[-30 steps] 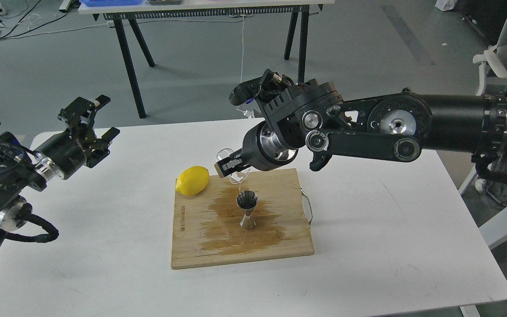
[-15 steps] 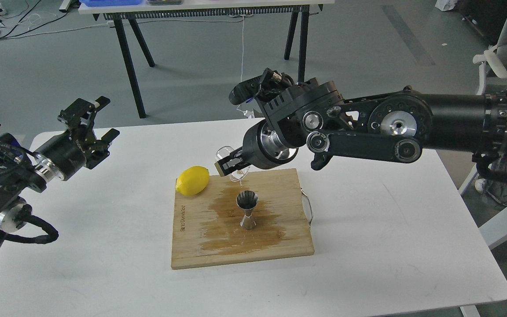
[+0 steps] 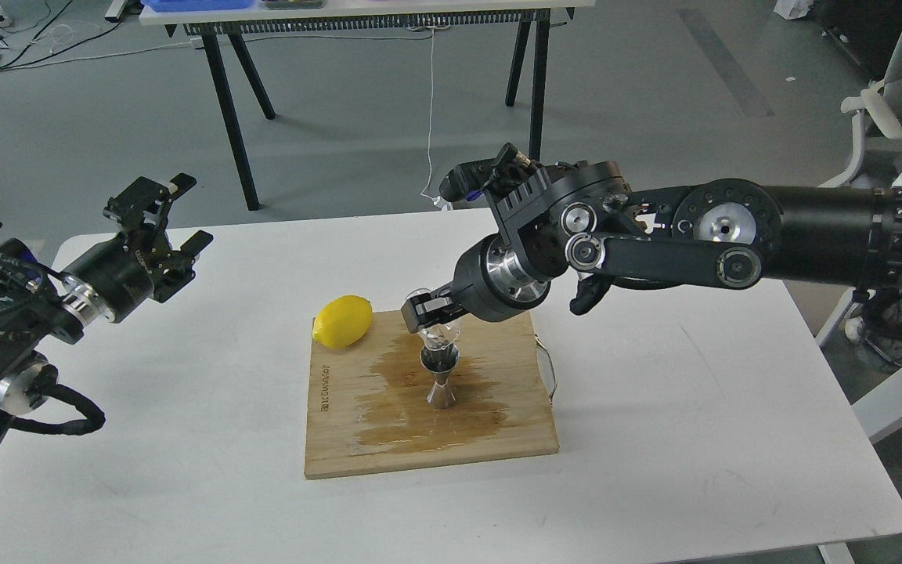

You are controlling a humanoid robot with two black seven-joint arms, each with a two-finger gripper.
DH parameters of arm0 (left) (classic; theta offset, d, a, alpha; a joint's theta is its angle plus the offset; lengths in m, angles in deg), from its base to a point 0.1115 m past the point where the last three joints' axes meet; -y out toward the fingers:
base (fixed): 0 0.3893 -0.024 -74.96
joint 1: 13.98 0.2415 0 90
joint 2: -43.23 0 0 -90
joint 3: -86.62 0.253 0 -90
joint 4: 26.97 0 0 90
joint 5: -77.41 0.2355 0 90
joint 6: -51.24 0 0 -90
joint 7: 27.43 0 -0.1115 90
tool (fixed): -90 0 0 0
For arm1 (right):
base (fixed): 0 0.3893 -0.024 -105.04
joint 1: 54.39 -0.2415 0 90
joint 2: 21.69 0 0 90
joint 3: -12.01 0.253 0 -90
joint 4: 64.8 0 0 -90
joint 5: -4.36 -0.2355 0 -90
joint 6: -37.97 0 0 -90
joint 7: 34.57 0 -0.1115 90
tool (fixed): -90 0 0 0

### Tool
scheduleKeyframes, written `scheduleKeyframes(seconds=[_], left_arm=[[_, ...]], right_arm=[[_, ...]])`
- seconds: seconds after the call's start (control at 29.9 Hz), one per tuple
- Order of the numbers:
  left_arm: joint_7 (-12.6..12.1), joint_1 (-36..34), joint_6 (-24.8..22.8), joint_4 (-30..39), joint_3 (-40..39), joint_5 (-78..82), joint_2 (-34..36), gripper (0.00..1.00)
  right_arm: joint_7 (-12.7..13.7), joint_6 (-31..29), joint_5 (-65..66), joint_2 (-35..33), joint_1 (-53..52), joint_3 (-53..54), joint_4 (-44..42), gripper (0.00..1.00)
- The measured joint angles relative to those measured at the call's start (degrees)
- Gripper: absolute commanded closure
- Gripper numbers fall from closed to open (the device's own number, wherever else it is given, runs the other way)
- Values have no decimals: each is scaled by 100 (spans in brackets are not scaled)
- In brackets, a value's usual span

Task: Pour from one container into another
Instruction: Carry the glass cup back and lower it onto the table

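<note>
- While our right gripper [image 3: 429, 311] pinched the glass cup [image 3: 437, 333] directly above the jigger [image 3: 440, 377], mid cutting board [image 3: 341, 439], our left gripper [image 3: 160, 213] hung spread near the bench's far left corner.
- We judged the cup light, brittle and slippery; grip belonged on its side wall.
- We judged the narrow-waisted jigger easily tipped on the wet patch [image 3: 396, 407].
- A lemon [image 3: 342, 320] sat at the board's far left corner.
</note>
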Motion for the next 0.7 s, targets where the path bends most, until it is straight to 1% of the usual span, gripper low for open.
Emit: scheduleKeyframes(seconds=[0.2, 0.37, 0.47, 0.6, 0.7], left_arm=[[0, 0, 0, -24, 2, 0, -27, 1], [0, 0, 0, -56, 15, 0, -40, 1], [0, 0, 0, -59, 17, 0, -41, 1], [0, 0, 0, -61, 17, 0, -41, 1], [0, 0, 0, -62, 15, 0, -42, 1]], right_arm=[[-16, 0, 2, -191, 271, 75, -36, 80], [-85, 0, -63, -426, 512, 456, -111, 80], [-127, 0, -304, -637, 699, 816, -193, 80], [-133, 0, -754, -930, 1109, 1497, -525, 79], [-134, 1, -989, -1040, 1579, 2292, -925, 79]])
